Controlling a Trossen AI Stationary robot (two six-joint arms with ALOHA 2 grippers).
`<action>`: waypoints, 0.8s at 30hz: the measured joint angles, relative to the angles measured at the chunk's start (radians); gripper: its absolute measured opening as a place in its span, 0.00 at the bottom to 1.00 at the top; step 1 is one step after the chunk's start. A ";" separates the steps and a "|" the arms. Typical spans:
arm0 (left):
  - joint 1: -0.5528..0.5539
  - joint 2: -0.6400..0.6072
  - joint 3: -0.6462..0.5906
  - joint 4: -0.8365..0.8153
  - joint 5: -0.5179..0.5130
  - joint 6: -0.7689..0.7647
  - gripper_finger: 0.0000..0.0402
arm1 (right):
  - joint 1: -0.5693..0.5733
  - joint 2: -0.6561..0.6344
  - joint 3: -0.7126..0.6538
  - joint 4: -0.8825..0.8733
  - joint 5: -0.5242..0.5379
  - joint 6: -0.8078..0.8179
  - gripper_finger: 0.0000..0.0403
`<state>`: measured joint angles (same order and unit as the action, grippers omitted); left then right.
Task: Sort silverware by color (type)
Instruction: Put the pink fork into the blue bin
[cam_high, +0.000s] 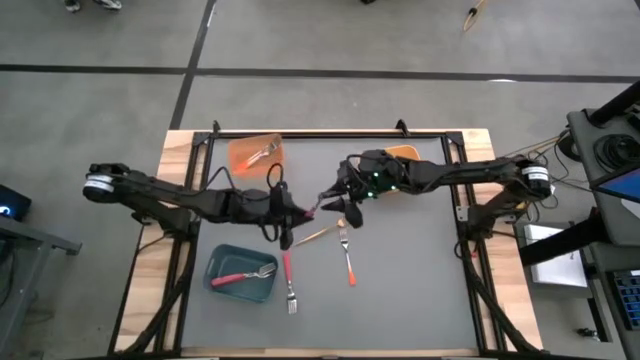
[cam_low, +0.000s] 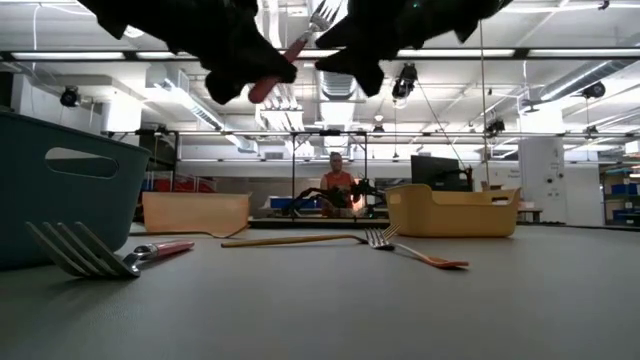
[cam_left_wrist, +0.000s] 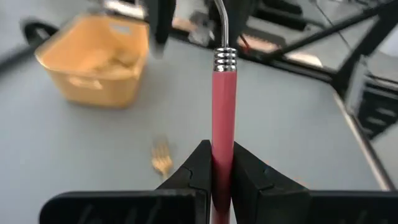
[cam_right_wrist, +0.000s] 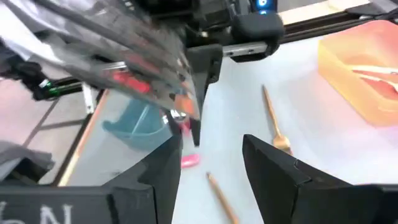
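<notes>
A pink-handled fork (cam_left_wrist: 224, 106) hangs in the air above the table's middle, with my left gripper (cam_left_wrist: 222, 152) shut on its handle. In the high view the fork (cam_high: 318, 208) lies between my left gripper (cam_high: 303, 211) and my right gripper (cam_high: 340, 205). My right gripper (cam_right_wrist: 211, 168) is open, its fingers standing apart close to the fork's head end. On the table lie a red-handled fork (cam_high: 289, 280), an orange-handled fork (cam_high: 348, 258) and a gold fork (cam_high: 320, 235). My left gripper pinches the fork's pink handle (cam_left_wrist: 224, 134) between its two fingers, which lie across it. The handle's free end (cam_low: 262, 88) sticks out behind the fingers. The fork is lifted clear of the table and tilted, its tines (cam_low: 325, 12) highest, toward my right gripper.
A teal bin (cam_high: 225, 285) at the near left holds a red-handled fork. An orange bin (cam_high: 240, 160) with a fork stands at the far left, and a yellow-orange bin (cam_high: 405, 153) at the far right, behind my right arm. A person shows far off in the room.
</notes>
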<state>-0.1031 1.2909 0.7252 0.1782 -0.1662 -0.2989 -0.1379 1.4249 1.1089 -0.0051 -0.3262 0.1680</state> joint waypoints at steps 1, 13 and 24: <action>-0.013 -0.009 0.000 -0.030 0.003 -0.020 0.04 | 0.012 -0.016 0.005 -0.029 0.002 0.000 0.40; -0.086 -0.050 0.000 -0.192 0.004 -0.123 0.04 | 0.151 -0.085 0.001 -0.104 0.208 -0.060 0.41; -0.086 -0.035 0.000 -0.197 0.001 -0.129 0.04 | 0.164 -0.080 -0.001 -0.044 0.311 -0.113 0.39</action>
<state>-0.1890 1.2560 0.7250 -0.0185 -0.1654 -0.4283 0.0261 1.3449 1.1080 -0.0490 -0.0151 0.0548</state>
